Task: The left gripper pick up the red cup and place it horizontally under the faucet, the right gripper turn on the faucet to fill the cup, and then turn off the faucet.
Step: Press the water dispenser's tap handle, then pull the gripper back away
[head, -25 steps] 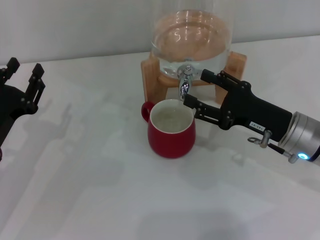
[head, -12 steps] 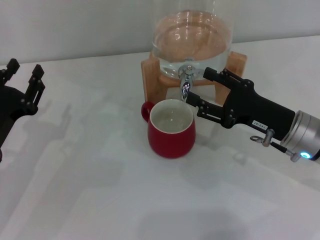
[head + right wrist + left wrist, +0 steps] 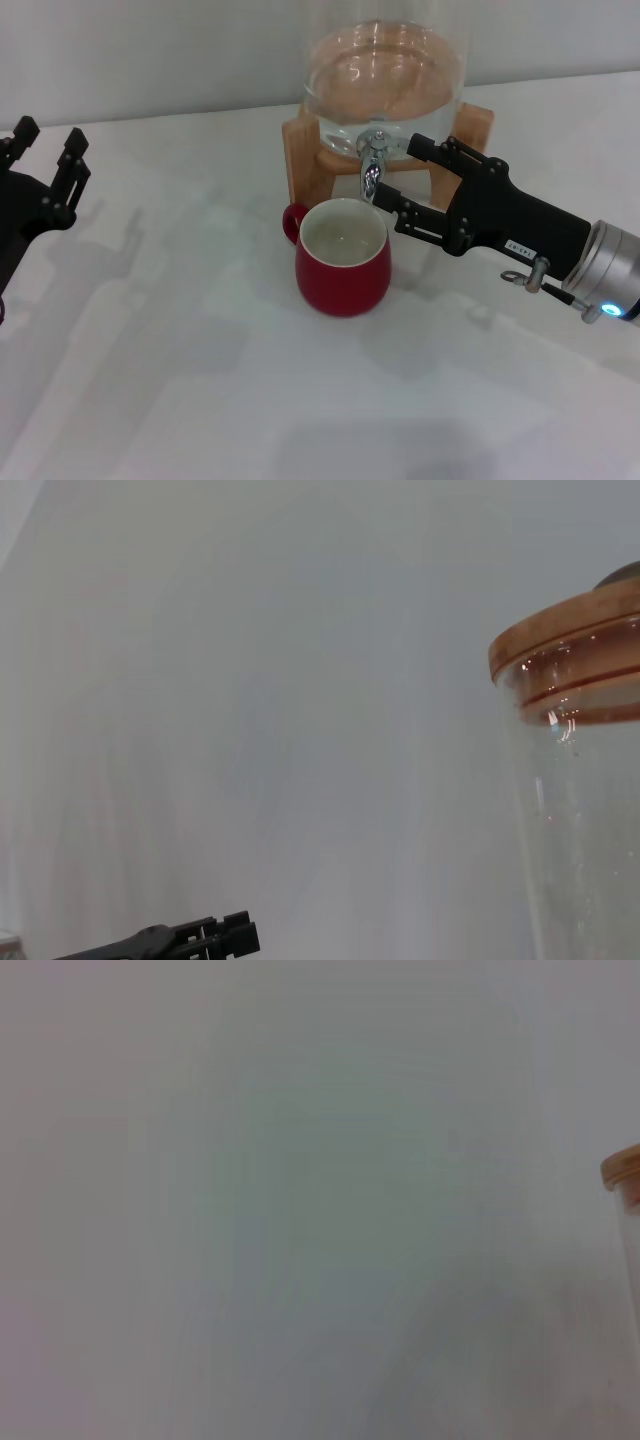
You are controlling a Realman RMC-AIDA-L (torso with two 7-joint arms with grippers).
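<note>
The red cup point(image 3: 343, 270) stands upright on the white table, its cream inside showing and its handle toward the left. It sits right below the chrome faucet point(image 3: 372, 160) of the glass water dispenser point(image 3: 385, 75). My right gripper point(image 3: 397, 170) is open, its fingers just to the right of the faucet's spout, one higher and one lower. I cannot tell if they touch it. My left gripper point(image 3: 48, 137) is open and empty at the far left edge, well away from the cup.
The dispenser rests on a wooden stand point(image 3: 300, 150) at the back of the table point(image 3: 200, 380). Its wooden lid shows in the right wrist view point(image 3: 570, 640) and at the edge of the left wrist view point(image 3: 625, 1170).
My right gripper has stayed in place beside the faucet. The cup and the left gripper have not moved.
</note>
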